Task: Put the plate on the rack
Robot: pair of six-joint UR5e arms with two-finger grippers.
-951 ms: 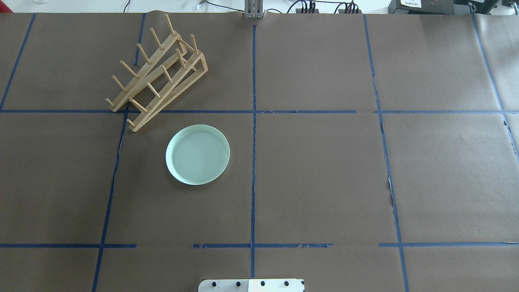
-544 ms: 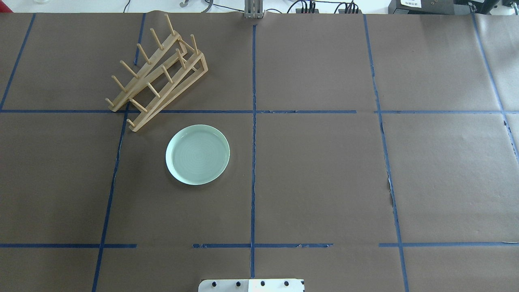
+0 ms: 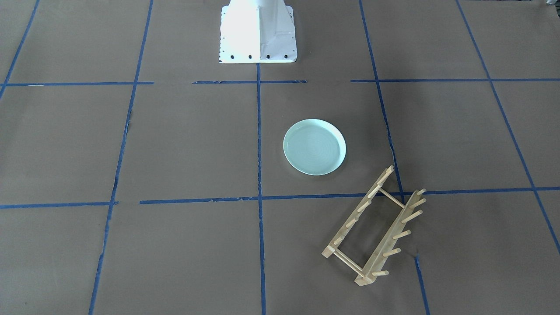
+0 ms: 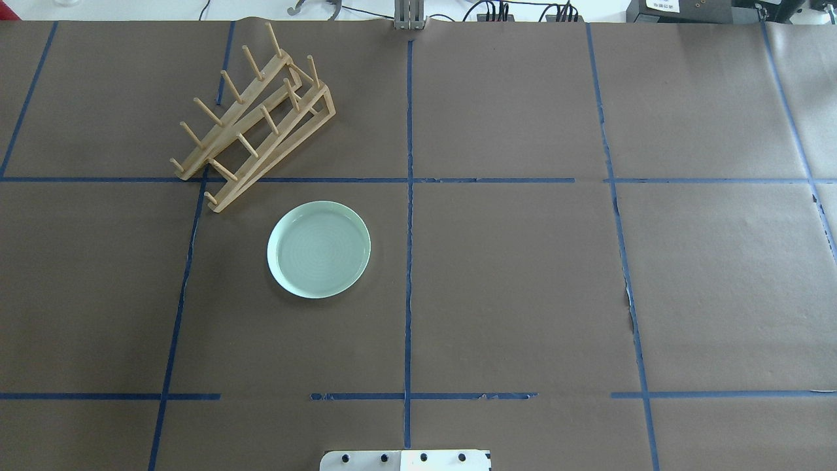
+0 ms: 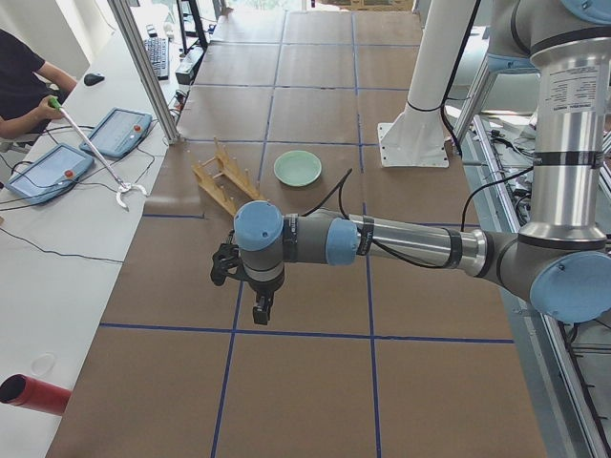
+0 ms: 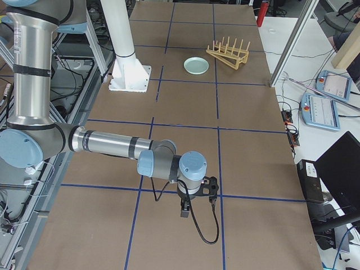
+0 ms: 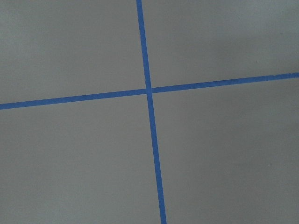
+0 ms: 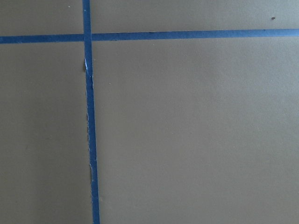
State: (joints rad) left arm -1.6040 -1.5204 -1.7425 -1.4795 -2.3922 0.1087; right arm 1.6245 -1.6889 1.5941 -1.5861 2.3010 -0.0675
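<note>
The mint-green plate (image 4: 318, 249) lies flat on the tabletop (image 4: 523, 294), near the wooden peg rack (image 4: 255, 127). My left tool (image 5: 259, 307) and right tool (image 6: 184, 211) hang well apart from both; whether they are spread or pressed together, I cannot tell.

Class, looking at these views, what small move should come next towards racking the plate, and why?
Probably swing the left claw toward the plate: it lies flat on the robot's left side, untouched, apart from the rack, and that claw hangs far off.

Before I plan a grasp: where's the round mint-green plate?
Overhead view, left half: the round mint-green plate lies flat near the light wooden peg rack, not touching.
</note>
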